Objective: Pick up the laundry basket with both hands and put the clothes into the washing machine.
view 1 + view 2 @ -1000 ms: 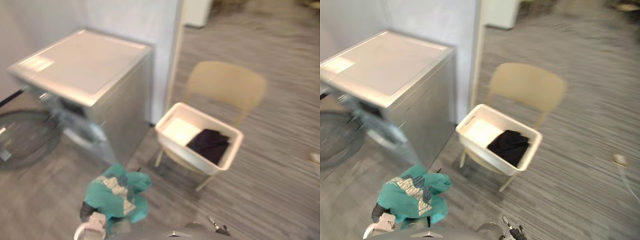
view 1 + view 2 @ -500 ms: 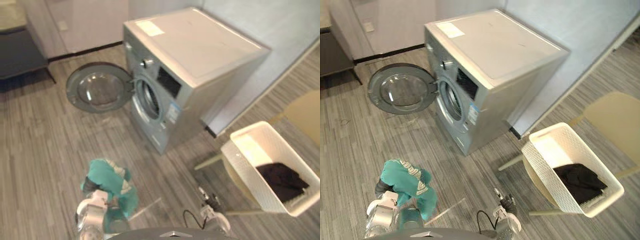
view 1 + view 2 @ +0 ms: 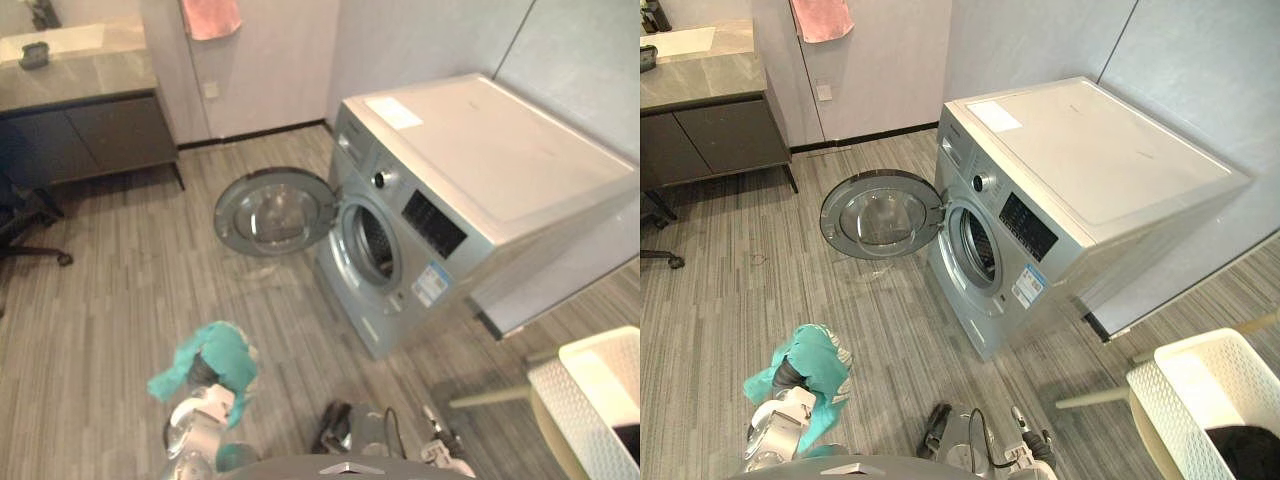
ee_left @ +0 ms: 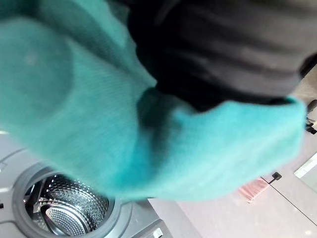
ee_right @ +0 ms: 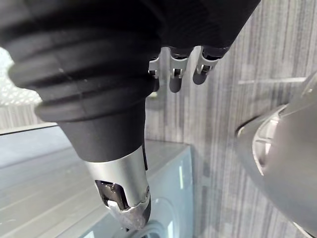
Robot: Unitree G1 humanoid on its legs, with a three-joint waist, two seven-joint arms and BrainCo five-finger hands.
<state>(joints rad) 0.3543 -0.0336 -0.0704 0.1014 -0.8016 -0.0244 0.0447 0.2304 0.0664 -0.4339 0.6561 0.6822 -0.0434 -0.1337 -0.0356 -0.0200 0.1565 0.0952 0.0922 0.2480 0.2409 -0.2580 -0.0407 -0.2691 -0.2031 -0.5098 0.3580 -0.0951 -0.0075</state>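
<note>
Loading step: teal garment (image 3: 218, 352) drapes over left hand (image 3: 201, 370), held in its grip, right hand (image 5: 174, 80) hangs relaxed and empty, laundry basket (image 3: 1196, 398) stands well apart; next, probably carry garment into washing machine (image 3: 485, 185) drum (image 3: 372, 246).

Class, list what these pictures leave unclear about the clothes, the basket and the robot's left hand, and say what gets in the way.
1. Laundry basket: cut off by the eye views' lower right corner; the black garment inside barely shows.
2. Left hand: its hold is buried in the teal garment, left wrist view.
3. Drum: partly covered by that garment; dark in the eye views.
</note>
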